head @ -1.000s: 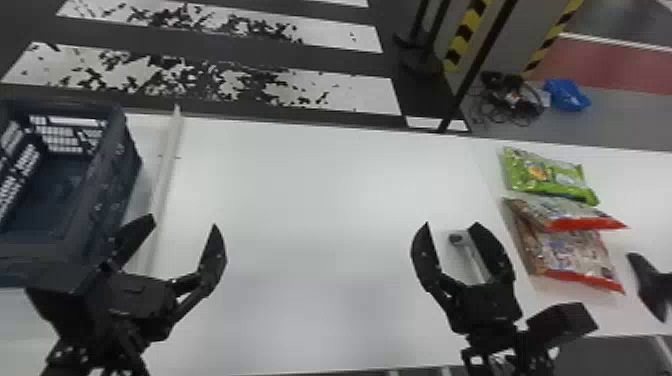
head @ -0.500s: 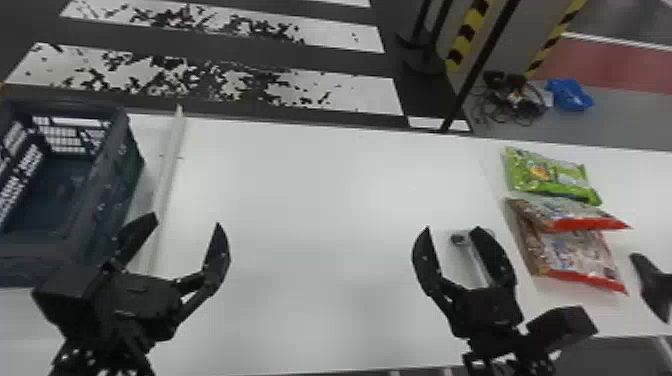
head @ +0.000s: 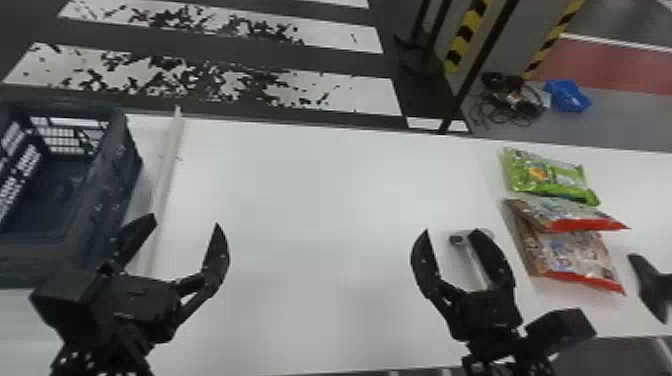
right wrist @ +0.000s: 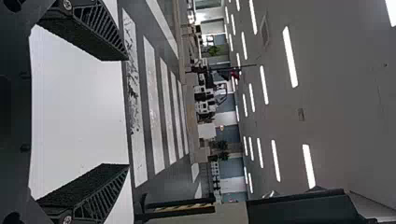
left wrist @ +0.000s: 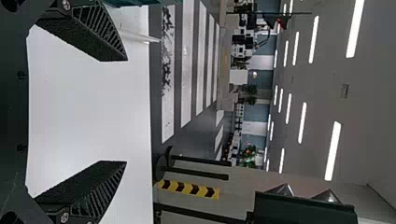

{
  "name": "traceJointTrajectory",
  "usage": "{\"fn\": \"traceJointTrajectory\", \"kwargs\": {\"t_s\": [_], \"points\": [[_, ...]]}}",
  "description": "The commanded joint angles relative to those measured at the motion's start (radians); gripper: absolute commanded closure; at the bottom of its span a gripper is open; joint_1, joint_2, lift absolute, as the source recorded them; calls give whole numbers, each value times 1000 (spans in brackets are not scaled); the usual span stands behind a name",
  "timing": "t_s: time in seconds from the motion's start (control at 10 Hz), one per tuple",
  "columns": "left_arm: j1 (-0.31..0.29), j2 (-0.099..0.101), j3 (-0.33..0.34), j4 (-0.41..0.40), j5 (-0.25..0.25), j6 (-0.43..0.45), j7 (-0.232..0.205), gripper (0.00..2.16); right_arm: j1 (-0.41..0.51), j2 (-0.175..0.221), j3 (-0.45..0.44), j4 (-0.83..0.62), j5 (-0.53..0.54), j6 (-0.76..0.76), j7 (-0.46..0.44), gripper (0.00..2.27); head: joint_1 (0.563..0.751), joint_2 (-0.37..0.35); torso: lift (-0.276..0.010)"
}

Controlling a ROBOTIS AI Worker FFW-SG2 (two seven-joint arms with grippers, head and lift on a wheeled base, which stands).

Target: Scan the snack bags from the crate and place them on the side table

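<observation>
In the head view my left gripper [head: 185, 222] stands open above the white table, just right of the dark blue crate [head: 107, 200]; the visible part of the crate's inside holds no bag. My right gripper [head: 452, 232] is open too, left of the snack bags. A green snack bag [head: 547, 175] lies at the right, farthest back. Nearer lie two brown and red bags, the upper one [head: 560, 212] overlapping the lower one [head: 570, 255]. Both wrist views look between spread fingers, with nothing held by the left gripper [left wrist: 126, 111] or the right gripper [right wrist: 128, 112].
A white raised strip [head: 167, 180] runs along the table [head: 320, 200] beside the crate. A grey handled device [head: 470, 255] lies partly behind my right gripper's fingers. Some black object [head: 652, 285] stands at the right edge. Poles and cables are beyond the table.
My left gripper has shifted very slightly to the right in the head view. The right gripper and the bags look the same.
</observation>
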Motion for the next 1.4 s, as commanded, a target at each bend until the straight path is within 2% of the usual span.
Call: {"fn": "traceJointTrajectory", "kwargs": {"t_s": [0.0,1.3], "points": [[4,-4,0,1,0,-13,0,83,1,1,1,0,0,-1,0,63,695,-196,-94],[11,-4,0,0,2,-31,0,83,8,1,1,-2,8,2,0,63,695,-196,-94]]}}
